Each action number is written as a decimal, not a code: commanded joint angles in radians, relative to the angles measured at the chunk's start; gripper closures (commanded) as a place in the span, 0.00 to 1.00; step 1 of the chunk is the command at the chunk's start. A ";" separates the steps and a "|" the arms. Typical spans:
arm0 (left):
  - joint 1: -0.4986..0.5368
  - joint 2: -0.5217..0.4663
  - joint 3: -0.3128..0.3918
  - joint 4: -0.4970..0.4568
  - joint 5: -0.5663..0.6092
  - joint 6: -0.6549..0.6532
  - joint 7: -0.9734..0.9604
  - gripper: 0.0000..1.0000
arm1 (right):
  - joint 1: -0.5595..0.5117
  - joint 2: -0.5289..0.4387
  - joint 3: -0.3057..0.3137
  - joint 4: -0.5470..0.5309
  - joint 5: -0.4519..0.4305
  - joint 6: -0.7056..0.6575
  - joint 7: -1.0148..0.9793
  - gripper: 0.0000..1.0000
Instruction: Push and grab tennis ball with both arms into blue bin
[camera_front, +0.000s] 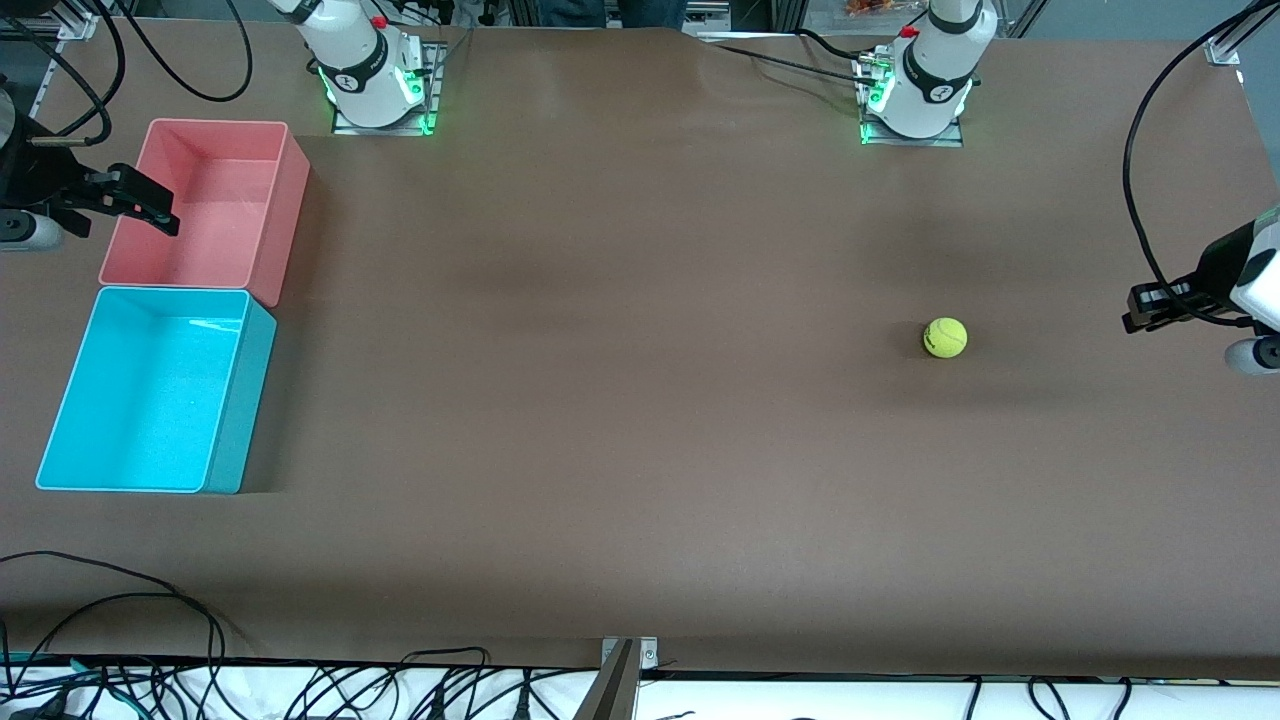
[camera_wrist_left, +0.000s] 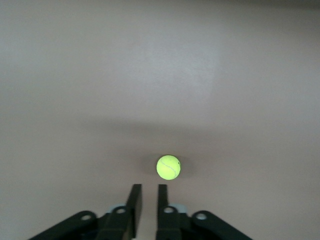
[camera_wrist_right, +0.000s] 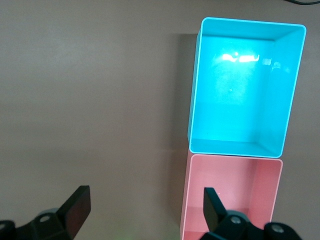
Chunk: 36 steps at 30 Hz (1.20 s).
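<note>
The tennis ball (camera_front: 945, 337) lies on the brown table toward the left arm's end; it also shows in the left wrist view (camera_wrist_left: 168, 167). My left gripper (camera_front: 1137, 317) hovers high beside the ball, toward the table's end, a gap away from it. Its fingers (camera_wrist_left: 135, 200) stand almost together with a narrow slit and hold nothing. The blue bin (camera_front: 150, 390) stands empty at the right arm's end, also in the right wrist view (camera_wrist_right: 245, 85). My right gripper (camera_front: 155, 208) is open and empty over the pink bin's outer wall.
A pink bin (camera_front: 200, 200) of like size stands empty against the blue bin, farther from the front camera; it also shows in the right wrist view (camera_wrist_right: 235, 195). Cables (camera_front: 150, 620) lie along the table's near edge.
</note>
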<state>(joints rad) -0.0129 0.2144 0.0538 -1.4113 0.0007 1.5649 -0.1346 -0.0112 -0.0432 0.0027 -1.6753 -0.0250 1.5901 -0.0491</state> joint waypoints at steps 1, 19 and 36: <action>0.002 0.010 -0.005 0.014 -0.007 -0.037 -0.248 1.00 | -0.006 0.002 0.003 0.012 -0.004 -0.004 0.005 0.00; 0.082 0.028 0.000 -0.231 -0.007 0.137 -0.890 1.00 | -0.009 0.003 -0.006 0.006 -0.004 -0.010 0.005 0.00; 0.186 0.045 -0.002 -0.710 -0.008 0.687 -1.057 1.00 | -0.007 0.008 -0.007 0.012 -0.006 -0.001 -0.006 0.00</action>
<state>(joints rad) 0.1694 0.2735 0.0628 -1.9812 -0.0004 2.0931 -1.0859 -0.0134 -0.0349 -0.0107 -1.6753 -0.0250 1.5910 -0.0490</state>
